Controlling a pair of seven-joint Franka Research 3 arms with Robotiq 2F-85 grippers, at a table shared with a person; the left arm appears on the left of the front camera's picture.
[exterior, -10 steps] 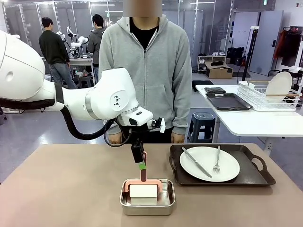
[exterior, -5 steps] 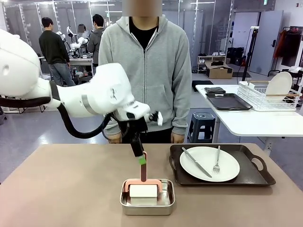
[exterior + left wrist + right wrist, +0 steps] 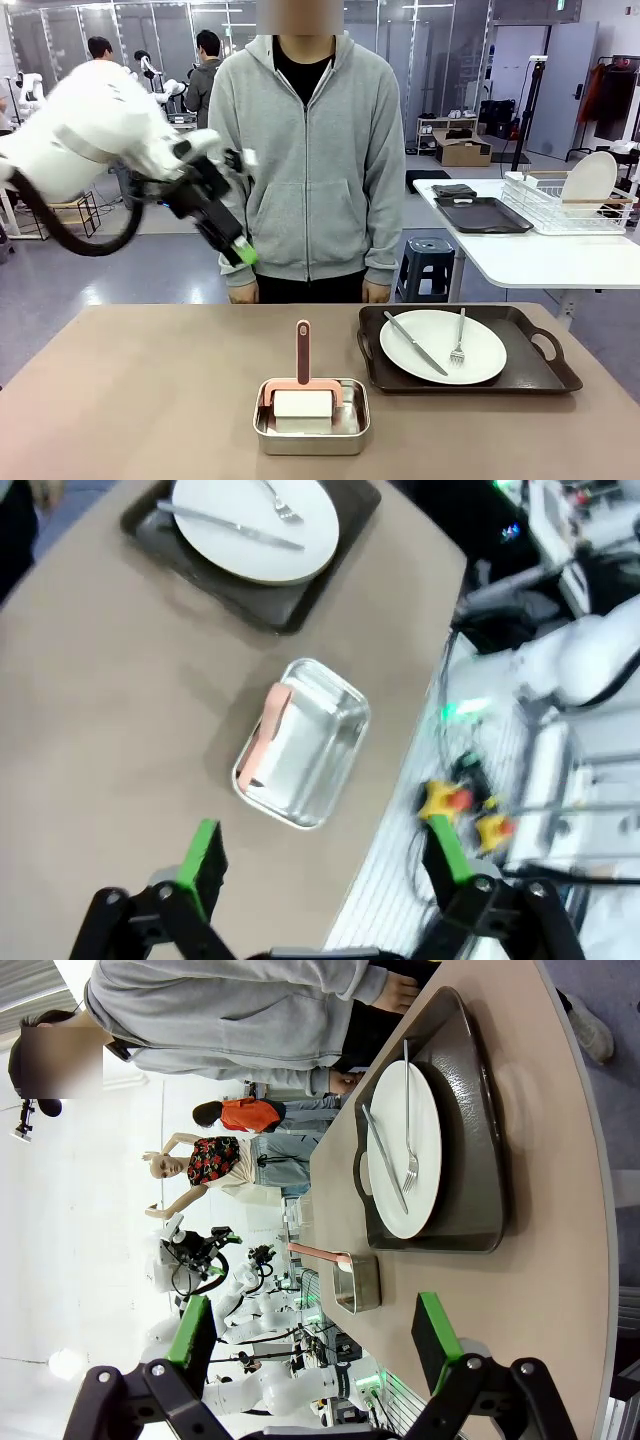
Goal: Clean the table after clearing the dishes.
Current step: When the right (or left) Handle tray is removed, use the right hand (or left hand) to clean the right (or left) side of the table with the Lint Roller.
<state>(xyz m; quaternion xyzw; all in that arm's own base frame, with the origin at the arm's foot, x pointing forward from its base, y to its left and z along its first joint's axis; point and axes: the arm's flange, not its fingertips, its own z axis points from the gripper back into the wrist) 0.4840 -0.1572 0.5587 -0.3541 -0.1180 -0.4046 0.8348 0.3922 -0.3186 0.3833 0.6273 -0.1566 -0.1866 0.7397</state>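
Fingers point(image 3: 203, 852) of your left gripper point(image 3: 243, 254) spread wide, empty, high over the counter point(image 3: 150, 400); the right gripper point(image 3: 315, 1312) gapes empty too. A plate point(image 3: 442, 346) sits on its tray point(image 3: 535, 377), beside the steel pan point(image 3: 312, 432): lift that tray level before wiping.

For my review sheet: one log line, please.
left gripper: open, empty, raised | right gripper: open, empty | plate: on tray | pink-handled tool: in steel pan

On tan table point(image 3: 150, 400): one dark tray point(image 3: 520, 325), one white plate point(image 3: 485, 357), one knife point(image 3: 416, 343), one fork point(image 3: 459, 341), one steel pan point(image 3: 311, 438), one pink-handled scrubber point(image 3: 303, 352). On white side table point(image 3: 530, 262): one second tray point(image 3: 485, 216), one wire rack point(image 3: 540, 215), one racked plate point(image 3: 590, 178). One person point(image 3: 305, 150) at far edge; one stool point(image 3: 430, 262).
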